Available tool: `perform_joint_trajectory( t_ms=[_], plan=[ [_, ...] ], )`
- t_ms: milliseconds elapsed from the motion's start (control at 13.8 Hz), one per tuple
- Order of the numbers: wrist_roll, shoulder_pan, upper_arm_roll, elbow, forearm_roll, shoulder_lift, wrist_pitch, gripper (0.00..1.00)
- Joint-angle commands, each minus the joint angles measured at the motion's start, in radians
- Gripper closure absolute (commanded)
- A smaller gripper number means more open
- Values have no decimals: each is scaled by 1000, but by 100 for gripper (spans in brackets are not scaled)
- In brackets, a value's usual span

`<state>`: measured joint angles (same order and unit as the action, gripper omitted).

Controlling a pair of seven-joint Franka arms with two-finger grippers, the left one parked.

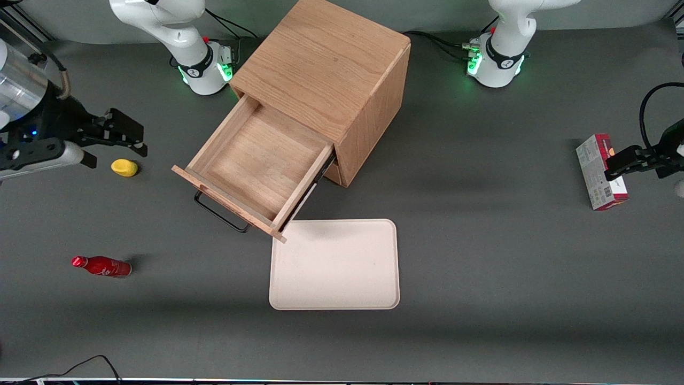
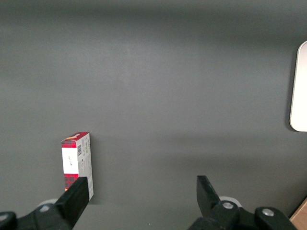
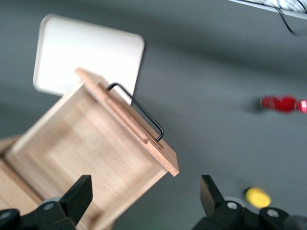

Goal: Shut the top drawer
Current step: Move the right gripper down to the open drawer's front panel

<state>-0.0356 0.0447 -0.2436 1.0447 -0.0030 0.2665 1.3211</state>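
Top drawer [image 1: 262, 171] pulled fully out of oak cabinet [image 1: 326, 69], centre of the front view; inside bare.

Black bar handle [image 1: 219, 215] on its front panel points toward the lower left of the frame. One corner of the panel overhangs the cream tray [image 1: 335, 264], which lies nearer the camera. Gripper [image 1: 124, 133] sits at the left edge of the front view, above the table and well apart from the drawer, fingers spread wide, holding nothing. Yellow object [image 1: 124, 168] lies just beneath it; red bottle [image 1: 101, 266] standing upright, lower left. Red-and-white box [image 1: 601, 171] lies at the right edge.
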Motion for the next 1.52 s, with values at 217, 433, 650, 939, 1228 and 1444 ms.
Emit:
perform_joint_trajectory(
  t_ms=[217, 433, 650, 939, 1228, 1444],
  plan=[
    [-613, -2, 3, -43, -5, 65, -28, 0],
    [-616, -5, 0, -42, 24, 56, -37, 0],
    [-618, -26, 12, -41, 107, 65, -45, 0],
    [-619, -46, 13, -45, 176, 129, -112, 0],
    [-609, -69, 67, -60, 281, 177, -174, 0],
    [-600, -69, 69, -66, 281, 175, -171, 0]
  ],
)
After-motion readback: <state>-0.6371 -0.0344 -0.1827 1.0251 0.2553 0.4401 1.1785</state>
